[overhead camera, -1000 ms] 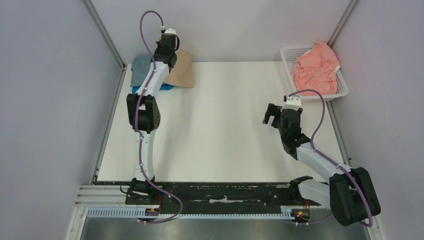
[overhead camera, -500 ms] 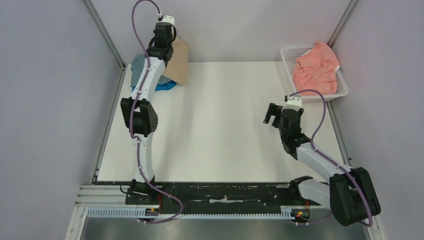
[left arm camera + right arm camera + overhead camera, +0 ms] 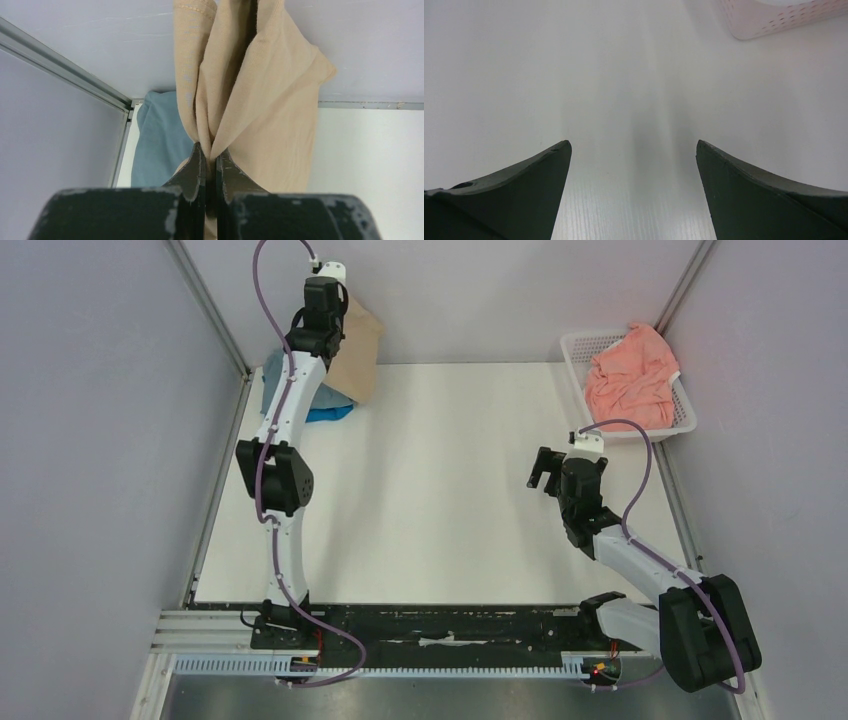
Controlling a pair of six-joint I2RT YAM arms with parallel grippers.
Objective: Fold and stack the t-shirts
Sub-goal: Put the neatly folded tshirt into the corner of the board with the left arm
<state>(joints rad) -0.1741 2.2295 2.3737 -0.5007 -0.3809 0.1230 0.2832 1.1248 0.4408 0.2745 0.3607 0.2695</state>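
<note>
The left fingers (image 3: 195,167) pinch the tan shirt (image 3: 260,100), which hangs beyond their tips over the grey-blue shirt (image 3: 157,140). The right fingers (image 3: 524,185) gape empty above the table (image 3: 624,75).

The tan t-shirt (image 3: 260,100) is a fine knit cloth, matt and soft, and the grey-blue t-shirt (image 3: 160,135) has the same dull finish. The salmon-pink t-shirt (image 3: 630,375) is soft cloth too, inside a smooth white plastic lattice basket (image 3: 655,430). The table (image 3: 634,75) is white, faintly ribbed, with a slight sheen. The left gripper (image 3: 209,152) is matt black, scuffed at the edges.
</note>
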